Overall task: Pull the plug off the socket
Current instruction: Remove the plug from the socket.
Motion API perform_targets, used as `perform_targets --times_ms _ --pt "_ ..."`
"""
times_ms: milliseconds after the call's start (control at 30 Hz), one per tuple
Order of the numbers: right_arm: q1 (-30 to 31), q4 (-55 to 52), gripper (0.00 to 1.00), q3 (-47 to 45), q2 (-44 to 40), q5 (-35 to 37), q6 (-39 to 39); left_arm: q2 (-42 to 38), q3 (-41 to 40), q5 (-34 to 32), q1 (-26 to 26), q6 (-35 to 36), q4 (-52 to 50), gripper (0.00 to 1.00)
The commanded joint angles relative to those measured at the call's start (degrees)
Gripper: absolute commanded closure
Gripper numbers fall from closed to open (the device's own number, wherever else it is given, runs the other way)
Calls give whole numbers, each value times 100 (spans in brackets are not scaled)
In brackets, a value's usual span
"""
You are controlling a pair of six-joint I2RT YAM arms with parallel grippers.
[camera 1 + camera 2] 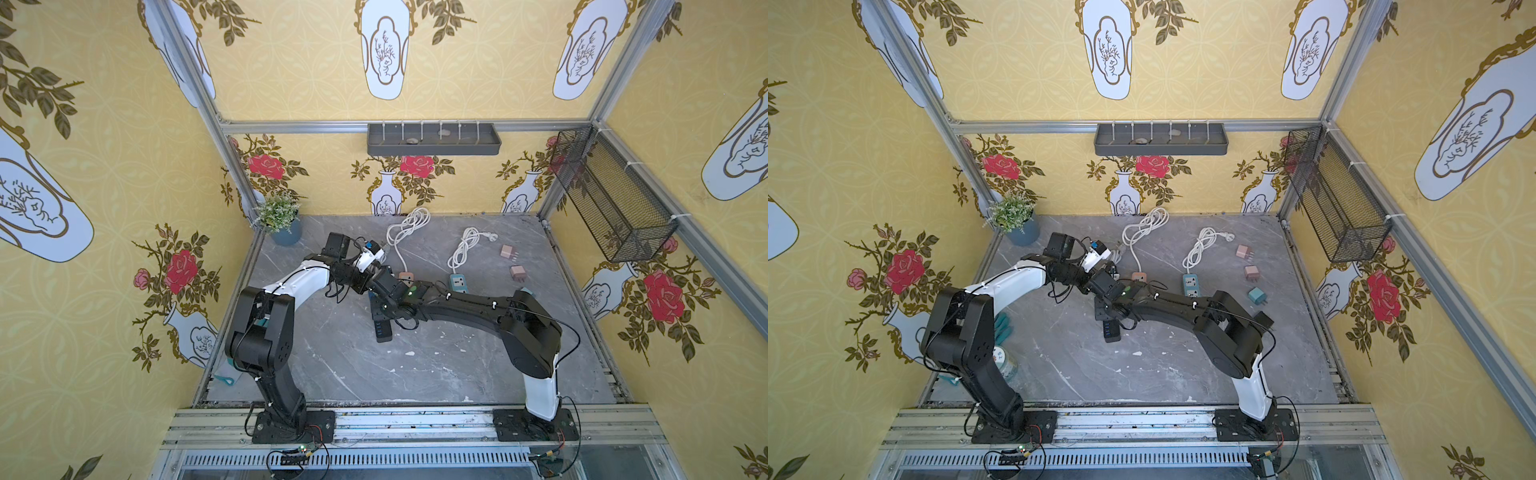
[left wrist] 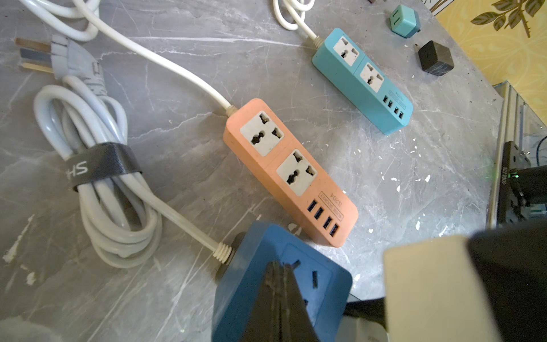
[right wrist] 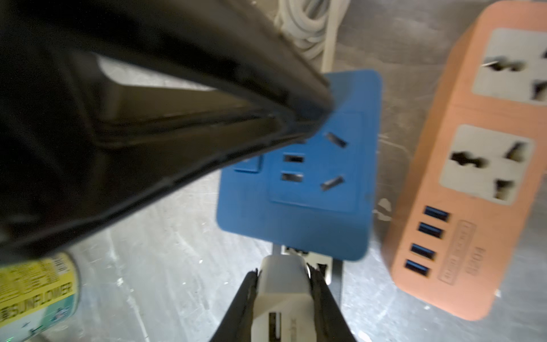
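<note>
The right claw (image 3: 282, 284) gripped the white plug (image 3: 281, 299), its USB face toward the wrist, beside the blue socket (image 3: 299, 183). The closed left claw (image 2: 279, 272) held that socket above the grey marble desk (image 1: 436, 365), amid yellow floral walls (image 1: 104, 166).

An orange strip (image 2: 290, 171) lies beside a teal strip (image 2: 362, 81), both empty. Pink cubes (image 1: 506, 251) sit near the teal one; a plant (image 1: 279, 218) fills the corner.
</note>
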Motion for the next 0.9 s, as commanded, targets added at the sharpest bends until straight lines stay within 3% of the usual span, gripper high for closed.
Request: perform_targets --times_ms 0,533,867 --pt "12 175 91 -40 -52 -80 76 192 -135 -938 -25 17 -1038 100" --pt "-338 358 92 -1019 -1304 59 105 120 -134 -935 -26 18 -1051 100" --pt "-945 -993 94 -1541 -2502 1294 227 95 -135 -933 -23 19 -1050 100"
